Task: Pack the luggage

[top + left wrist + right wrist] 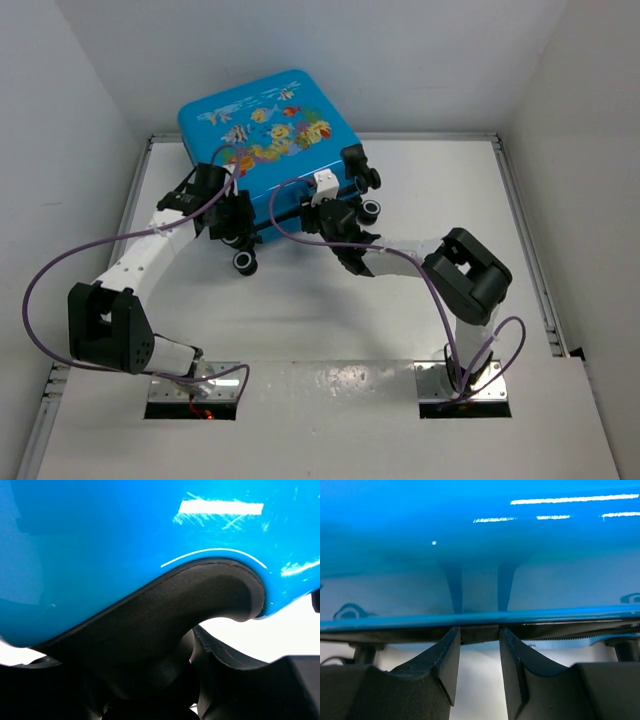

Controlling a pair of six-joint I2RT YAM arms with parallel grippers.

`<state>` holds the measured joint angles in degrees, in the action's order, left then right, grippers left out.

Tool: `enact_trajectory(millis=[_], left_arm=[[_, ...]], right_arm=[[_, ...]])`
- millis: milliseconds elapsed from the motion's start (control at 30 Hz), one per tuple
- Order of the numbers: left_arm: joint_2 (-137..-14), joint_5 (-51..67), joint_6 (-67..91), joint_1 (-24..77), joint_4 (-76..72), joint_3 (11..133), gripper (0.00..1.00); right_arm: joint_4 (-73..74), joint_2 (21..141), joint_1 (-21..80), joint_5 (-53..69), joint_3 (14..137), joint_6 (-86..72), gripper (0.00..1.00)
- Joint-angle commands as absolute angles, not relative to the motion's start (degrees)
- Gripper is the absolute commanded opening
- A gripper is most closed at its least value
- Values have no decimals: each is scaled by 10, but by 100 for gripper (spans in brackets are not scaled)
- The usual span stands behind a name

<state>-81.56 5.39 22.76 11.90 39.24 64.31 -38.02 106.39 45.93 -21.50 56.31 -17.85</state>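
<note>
The luggage [270, 125], a bright-blue hard shell with fish prints up, lies at the far middle of the table. My left gripper [228, 208] is at its near-left corner. In the left wrist view the blue shell [125, 540] fills the top, and the gripper [165, 680] is shut round the black wheel housing [165, 615]. My right gripper [328, 200] meets the near edge. In the right wrist view the gripper [479, 635] stands open a finger's width, its tips against the black zipper band [480, 632] under the blue shell [480, 555].
Small black wheels [245, 262] [371, 210] stick out from the case's near side. White walls close in the back and both sides. A raised rail [525, 250] runs along the table's right edge. The arm bases [195, 385] [465, 385] sit at the near edge.
</note>
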Motion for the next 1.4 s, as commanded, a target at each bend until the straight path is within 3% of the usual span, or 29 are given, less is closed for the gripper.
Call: enact_trajectory(millis=[0, 233, 500, 967, 1167, 1367], left_arm=[[-862, 19, 184, 108, 415, 595, 0], [-862, 25, 178, 103, 415, 584, 0], [-851, 30, 178, 103, 410, 573, 0], [-867, 30, 178, 97, 410, 584, 0], [-861, 30, 178, 91, 410, 573, 0], [-861, 30, 178, 86, 410, 568, 0]], right_arm=[[-413, 1078, 453, -234, 597, -195, 36], [-403, 1056, 447, -214, 578, -187, 32], [-405, 981, 458, -209, 473, -174, 32], [-405, 1089, 440, -208, 547, -185, 32], [-410, 1117, 433, -219, 581, -200, 23], [-422, 1108, 424, -198, 598, -218, 23]])
